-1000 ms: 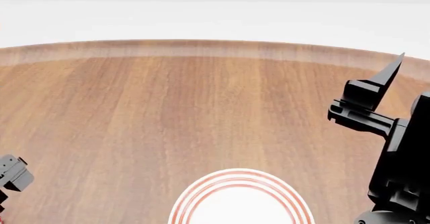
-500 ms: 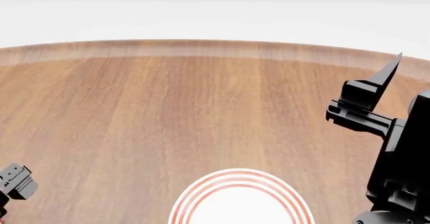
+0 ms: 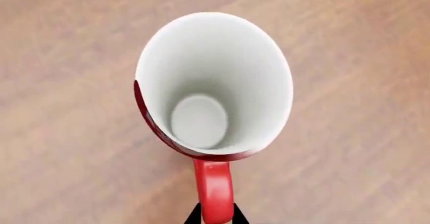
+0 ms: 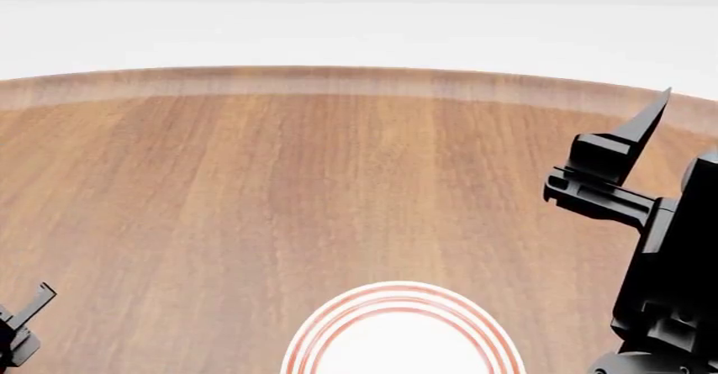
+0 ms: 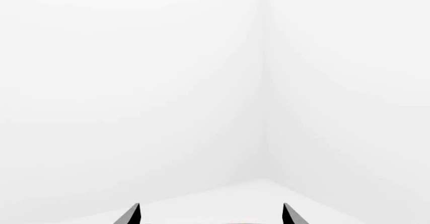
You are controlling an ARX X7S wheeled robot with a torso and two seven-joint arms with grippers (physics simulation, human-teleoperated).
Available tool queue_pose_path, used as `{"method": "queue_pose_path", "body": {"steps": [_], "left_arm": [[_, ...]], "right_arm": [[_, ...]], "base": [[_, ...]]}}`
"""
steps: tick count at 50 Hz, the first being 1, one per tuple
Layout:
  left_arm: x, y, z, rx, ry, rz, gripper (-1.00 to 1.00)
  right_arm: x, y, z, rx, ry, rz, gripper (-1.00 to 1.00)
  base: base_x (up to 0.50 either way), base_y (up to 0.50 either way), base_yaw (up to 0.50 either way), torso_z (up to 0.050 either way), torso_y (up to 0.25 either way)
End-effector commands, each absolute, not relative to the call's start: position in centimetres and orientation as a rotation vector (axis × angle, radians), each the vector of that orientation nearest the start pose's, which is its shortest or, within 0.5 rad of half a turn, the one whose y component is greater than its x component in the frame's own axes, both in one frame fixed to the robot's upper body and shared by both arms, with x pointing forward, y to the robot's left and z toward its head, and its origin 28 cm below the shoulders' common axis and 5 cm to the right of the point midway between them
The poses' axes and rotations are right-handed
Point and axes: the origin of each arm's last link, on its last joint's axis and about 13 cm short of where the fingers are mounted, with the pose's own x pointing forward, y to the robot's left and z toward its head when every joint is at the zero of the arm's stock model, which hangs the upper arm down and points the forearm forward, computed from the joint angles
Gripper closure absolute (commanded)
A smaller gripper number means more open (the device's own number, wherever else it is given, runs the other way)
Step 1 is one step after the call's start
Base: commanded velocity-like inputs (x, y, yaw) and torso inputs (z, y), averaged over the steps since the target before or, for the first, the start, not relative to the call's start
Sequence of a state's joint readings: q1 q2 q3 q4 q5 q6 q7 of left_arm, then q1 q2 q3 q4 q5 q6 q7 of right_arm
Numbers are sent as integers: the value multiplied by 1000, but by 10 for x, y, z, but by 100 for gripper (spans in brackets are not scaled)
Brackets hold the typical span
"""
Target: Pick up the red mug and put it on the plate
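Note:
In the left wrist view the red mug (image 3: 213, 88) stands upright on the wooden table, seen from above, with its white inside and red handle (image 3: 215, 194) showing. My left gripper (image 3: 215, 218) has its two dark fingertips pressed against both sides of the handle. In the head view only part of the left gripper (image 4: 25, 319) shows at the lower left edge, and the mug is out of view there. The plate (image 4: 398, 298), white with red rings, lies at the bottom centre. My right gripper (image 4: 628, 139) is raised at the right, open and empty, and also shows in the right wrist view (image 5: 210, 215).
The round wooden table (image 4: 336, 172) fills the head view, with its far edge curving across the top. The right arm (image 4: 673, 273) stands over the table's right side. White walls lie behind.
In the head view my left gripper has moved down and towards the lower left corner, and now only its tip shows. The right arm and the plate have not moved.

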State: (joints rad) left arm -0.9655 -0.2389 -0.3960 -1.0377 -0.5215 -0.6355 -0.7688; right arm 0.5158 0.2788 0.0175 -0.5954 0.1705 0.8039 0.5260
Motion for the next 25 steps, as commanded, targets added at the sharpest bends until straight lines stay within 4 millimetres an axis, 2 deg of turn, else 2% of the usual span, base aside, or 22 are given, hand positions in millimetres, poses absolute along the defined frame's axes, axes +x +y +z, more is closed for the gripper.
{"method": "queue_pose_path", "body": {"steps": [1, 10, 11, 12, 16, 25], "left_arm": [[365, 294, 82, -602, 806, 870, 100], [362, 293, 84, -531, 759, 861, 100], [359, 291, 90, -438, 738, 795, 100], [357, 290, 96, -445, 673, 720, 100], [355, 285, 110, -416, 608, 594, 100], [358, 273, 126, -357, 564, 405, 100]], "right_arm": [[257, -143, 207, -76, -332, -495, -100], [257, -143, 207, -78, -330, -492, -100], [257, -143, 207, -77, -331, -491, -100], [257, -143, 207, -76, -330, -492, -100], [257, -142, 207, -76, -329, -490, -100], [257, -143, 206, -75, -327, -491, -100]], "base": [[0, 0, 0, 0, 0], [0, 0, 0, 0, 0], [0, 0, 0, 0, 0], [0, 0, 0, 0, 0], [0, 0, 0, 0, 0], [0, 0, 0, 0, 0]]}}
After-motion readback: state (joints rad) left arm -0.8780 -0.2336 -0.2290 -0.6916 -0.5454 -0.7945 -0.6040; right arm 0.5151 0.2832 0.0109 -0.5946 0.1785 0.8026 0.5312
